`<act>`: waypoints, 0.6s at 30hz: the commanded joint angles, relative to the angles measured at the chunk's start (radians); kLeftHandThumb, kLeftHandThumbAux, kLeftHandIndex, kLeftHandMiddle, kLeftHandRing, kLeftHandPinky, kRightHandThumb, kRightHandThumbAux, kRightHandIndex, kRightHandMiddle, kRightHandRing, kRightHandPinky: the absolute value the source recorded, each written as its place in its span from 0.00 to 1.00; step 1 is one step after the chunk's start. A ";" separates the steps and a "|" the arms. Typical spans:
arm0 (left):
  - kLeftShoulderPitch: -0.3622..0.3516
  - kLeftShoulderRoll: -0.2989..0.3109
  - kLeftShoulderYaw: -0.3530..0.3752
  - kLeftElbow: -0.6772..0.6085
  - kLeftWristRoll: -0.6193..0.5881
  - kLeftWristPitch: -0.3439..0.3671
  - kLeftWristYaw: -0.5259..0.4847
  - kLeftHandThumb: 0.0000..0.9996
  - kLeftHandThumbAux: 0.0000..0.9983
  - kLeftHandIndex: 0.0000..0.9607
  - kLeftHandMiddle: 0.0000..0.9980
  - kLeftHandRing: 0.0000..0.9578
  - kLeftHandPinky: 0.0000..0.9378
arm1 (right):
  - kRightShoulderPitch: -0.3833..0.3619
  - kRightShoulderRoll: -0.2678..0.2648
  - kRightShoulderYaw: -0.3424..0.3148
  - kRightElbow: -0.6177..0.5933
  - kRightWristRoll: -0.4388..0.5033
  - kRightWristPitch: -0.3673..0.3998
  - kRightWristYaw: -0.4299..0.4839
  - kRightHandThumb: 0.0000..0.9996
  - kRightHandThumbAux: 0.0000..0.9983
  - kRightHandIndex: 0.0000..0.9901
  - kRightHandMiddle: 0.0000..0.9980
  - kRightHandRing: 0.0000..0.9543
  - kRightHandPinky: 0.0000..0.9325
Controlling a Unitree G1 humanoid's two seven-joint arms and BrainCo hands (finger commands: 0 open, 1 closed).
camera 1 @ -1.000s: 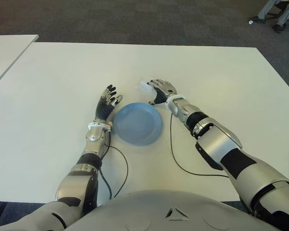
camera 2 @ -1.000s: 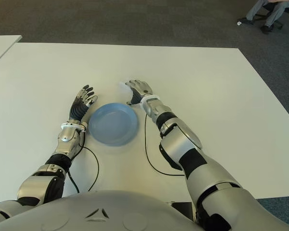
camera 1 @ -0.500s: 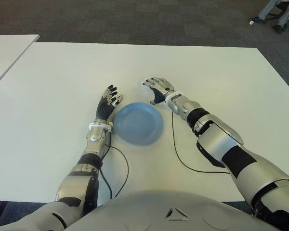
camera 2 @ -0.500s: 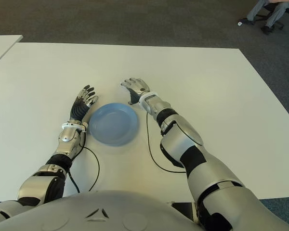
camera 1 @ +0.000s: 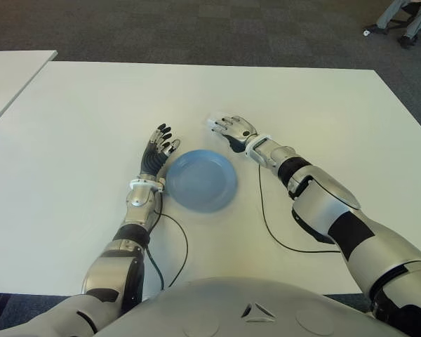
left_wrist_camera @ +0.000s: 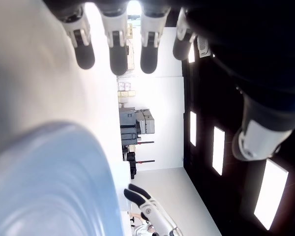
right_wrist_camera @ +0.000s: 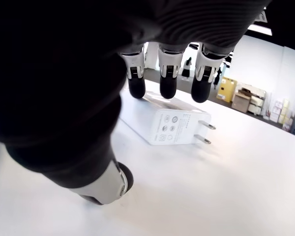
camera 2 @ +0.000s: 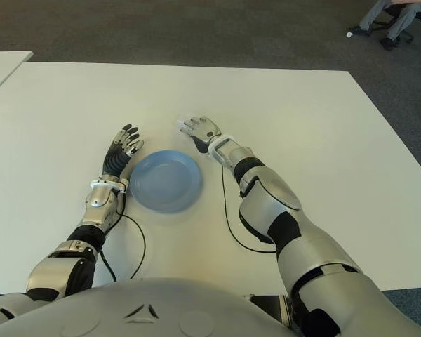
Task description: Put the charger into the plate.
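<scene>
Beneath the right hand (right_wrist_camera: 152, 93), a charger (right_wrist_camera: 163, 122) of smooth glossy white plastic with metal prongs; worktop (camera 1: 91, 105) matt white; plate (camera 1: 201, 179) smooth blue plastic

Colours noted: white, pale blue, silver and black.
Charger (right_wrist_camera: 166, 124) white with small grey markings; plate (camera 1: 201, 180) plain pale blue; surface (camera 1: 84, 126) white; both hands silver with black fingertips (right_wrist_camera: 167, 91); cables (camera 1: 270, 228) black; floor (camera 1: 196, 28) dark grey.
</scene>
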 commanded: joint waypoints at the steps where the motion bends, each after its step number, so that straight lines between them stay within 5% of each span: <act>1: 0.092 -0.036 -0.014 0.060 -0.001 0.066 -0.019 0.00 0.58 0.00 0.13 0.14 0.16 | -0.032 -0.036 0.028 0.004 -0.030 -0.064 0.062 0.00 0.90 0.00 0.03 0.02 0.04; 18: 0.076 -0.037 -0.004 0.081 -0.013 0.064 -0.030 0.00 0.58 0.00 0.14 0.15 0.16 | -0.030 -0.105 0.042 0.008 -0.036 -0.099 0.072 0.00 0.93 0.00 0.10 0.09 0.12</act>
